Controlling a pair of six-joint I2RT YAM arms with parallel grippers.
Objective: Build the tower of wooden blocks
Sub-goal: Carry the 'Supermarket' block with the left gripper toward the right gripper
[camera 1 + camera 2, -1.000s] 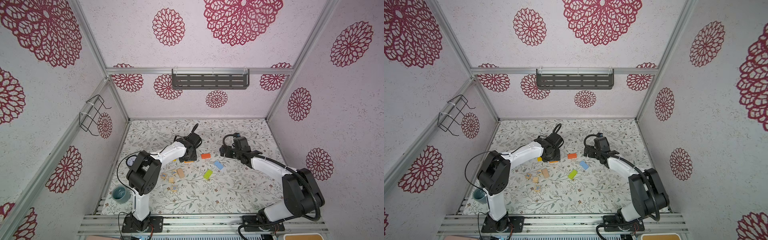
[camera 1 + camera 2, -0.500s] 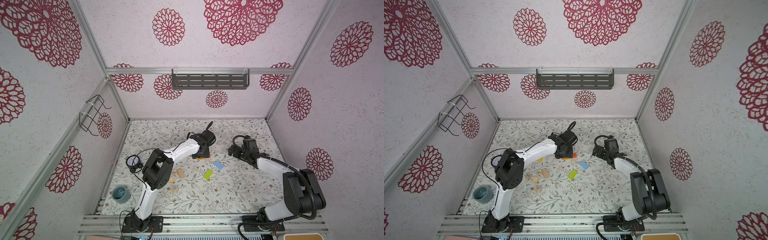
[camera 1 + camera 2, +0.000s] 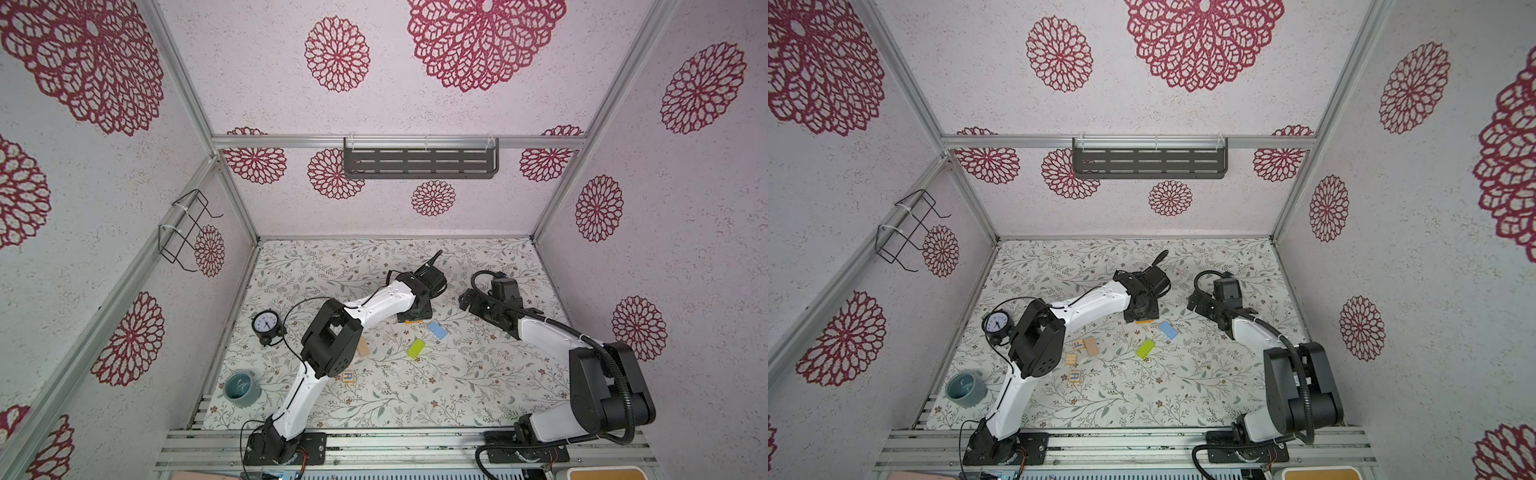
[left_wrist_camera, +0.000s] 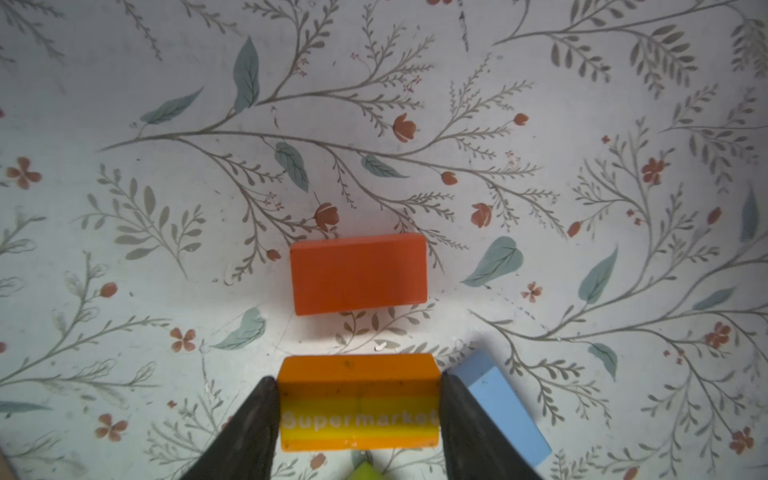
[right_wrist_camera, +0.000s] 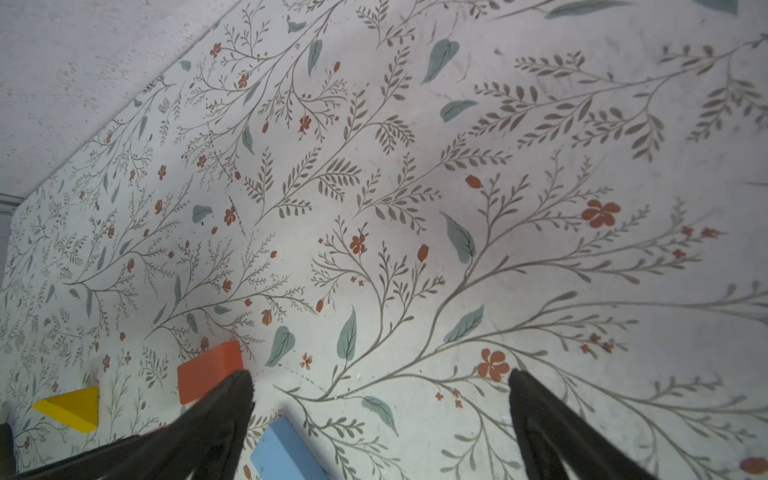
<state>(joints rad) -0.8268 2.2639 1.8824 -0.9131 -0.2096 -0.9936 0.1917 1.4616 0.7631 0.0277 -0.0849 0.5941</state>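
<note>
Near the middle of the counter (image 3: pixel 457 395) nothing is stacked yet; the wood blocks lie singly on the floral surface. The left gripper (image 4: pixel 356 378) is about half open, and its two dark fingers (image 4: pixel 253 419) press on the short ends of an orange-and-yellow block lettered "Supermarket" (image 4: pixel 357 411). Gripping it end to end leaves the long faces free, which probably suits laying it flat on another piece. Just ahead of it in the left wrist view lies the orange-red block (image 4: pixel 358 273), flat and parallel to it, with a strip of bare counter between them. It looks like the intended base. Whether the held block rests on the counter or hangs just above it I cannot tell. The light blue block (image 4: pixel 498 407) lies close beside one finger, so a careless shift could nudge it. The lime green block (image 3: pixel 416 348) lies a little nearer the robot's base.

The right gripper (image 5: pixel 380 376) is spread wide and holds nothing, hanging above bare counter off to the side, probably to keep clear of the other arm.
</note>
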